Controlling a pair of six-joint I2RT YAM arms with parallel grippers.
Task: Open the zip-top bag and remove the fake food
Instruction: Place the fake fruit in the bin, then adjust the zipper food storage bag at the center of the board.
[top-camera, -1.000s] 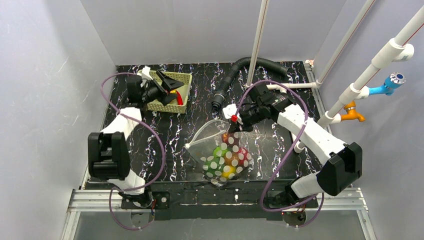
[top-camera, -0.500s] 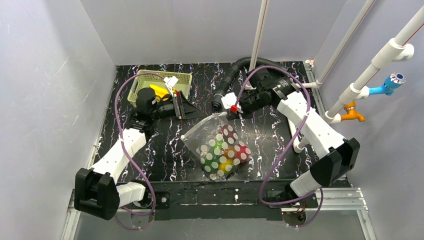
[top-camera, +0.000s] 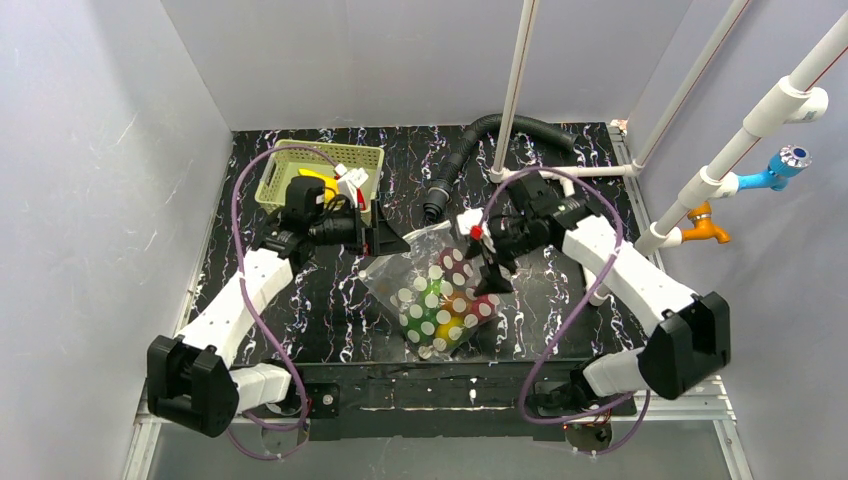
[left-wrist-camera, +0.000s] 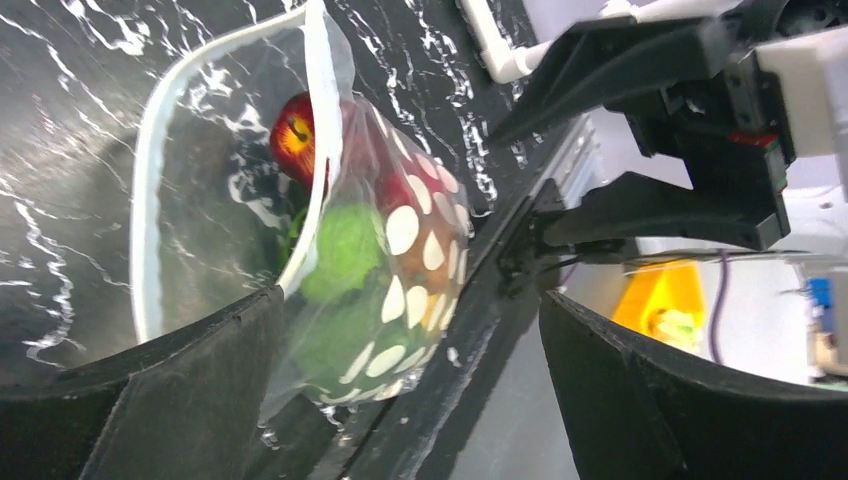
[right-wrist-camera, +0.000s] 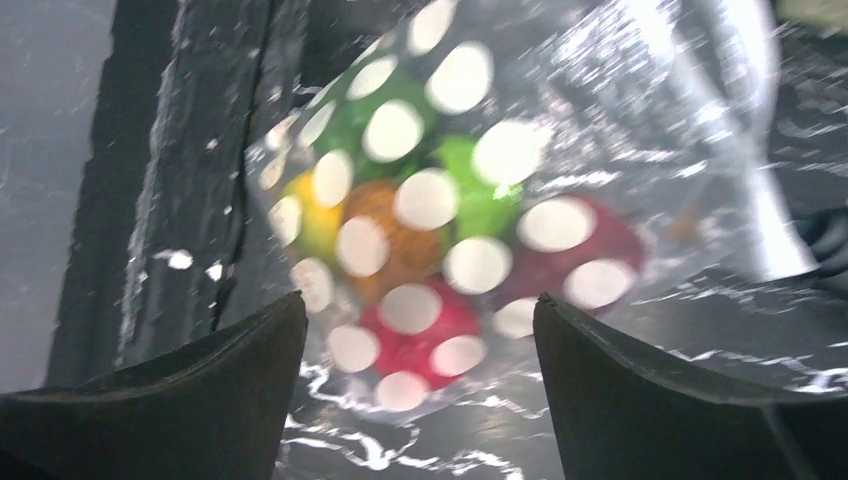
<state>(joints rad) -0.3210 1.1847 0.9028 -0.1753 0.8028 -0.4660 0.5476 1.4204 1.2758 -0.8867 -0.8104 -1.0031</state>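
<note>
The zip-top bag (top-camera: 432, 292) lies on the desk (top-camera: 330, 300) between both arms, mouth gaping, fake food (top-camera: 452, 312) inside it — left fingers (left-wrist-camera: 180, 400) apart at its mouth, right fingers (right-wrist-camera: 200, 390) apart over it

I read the zip-top bag (top-camera: 435, 290) as thin, clear, crinkly plastic catching glare, the fake food (left-wrist-camera: 345, 245) as smooth glossy plastic, the tabletop (top-camera: 330, 300) as polished black marble-look, the basket (top-camera: 270, 175) as matt plastic lattice.
</note>
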